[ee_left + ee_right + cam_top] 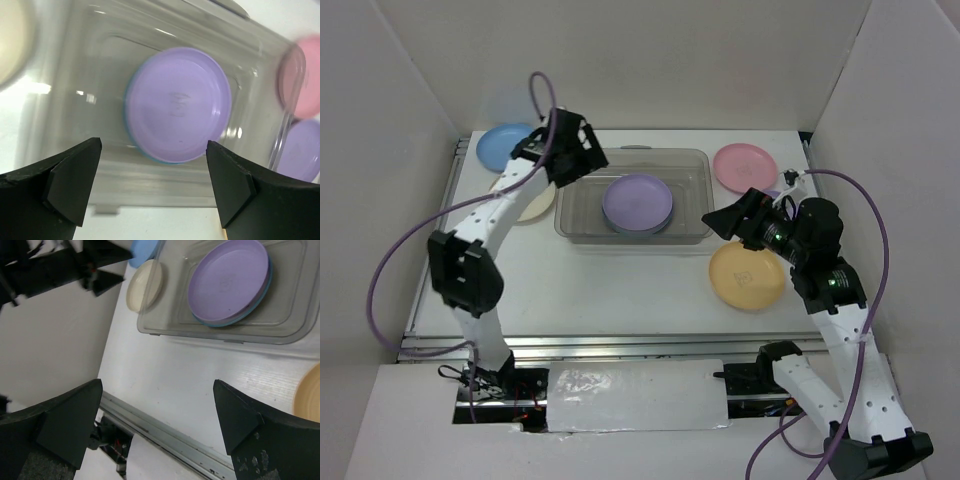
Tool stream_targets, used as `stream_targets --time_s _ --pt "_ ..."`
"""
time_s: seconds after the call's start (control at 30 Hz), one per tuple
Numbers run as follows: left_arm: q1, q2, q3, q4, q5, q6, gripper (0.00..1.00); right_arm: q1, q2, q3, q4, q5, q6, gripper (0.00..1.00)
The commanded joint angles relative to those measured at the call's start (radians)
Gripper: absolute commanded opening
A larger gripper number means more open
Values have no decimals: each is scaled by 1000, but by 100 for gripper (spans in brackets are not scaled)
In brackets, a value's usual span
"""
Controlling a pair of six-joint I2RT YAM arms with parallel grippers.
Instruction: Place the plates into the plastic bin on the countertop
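Purple plate [638, 200] lies stacked in the plastic bin [690, 165], upper centre of the counter [620, 290]. Both claws gape wide, empty. The orange-yellow plate [745, 278] lies just below the right claw [157, 385]. The cream plate [535, 205] sits lower left of the left claw [154, 147].

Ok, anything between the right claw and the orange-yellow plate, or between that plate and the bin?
Nothing visible. The right claw hangs open over bare countertop beside the orange-yellow plate, and only bare countertop separates that plate from the plastic bin, which holds a purple plate on top of another.
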Motion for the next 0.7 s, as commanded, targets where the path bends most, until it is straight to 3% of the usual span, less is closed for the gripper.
stream_targets --time_s 0.0,0.17,0.33,0.5,0.67 --pt "164 -134 -174 44 -81 -88 99 10 1 -31 34 96 3 100" --pt "413 -259 -423 150 -50 -108 99 -19 -34 -95 28 168 28 100" --pt "592 -118 -416 144 36 -85 99 -39 -91 -135 3 151 25 100" --pt "650 26 -376 202 110 -104 99 -59 -146 -137 -24 99 6 100" --pt "650 142 -276 181 91 -81 99 -68 -157 -111 -61 76 -21 100"
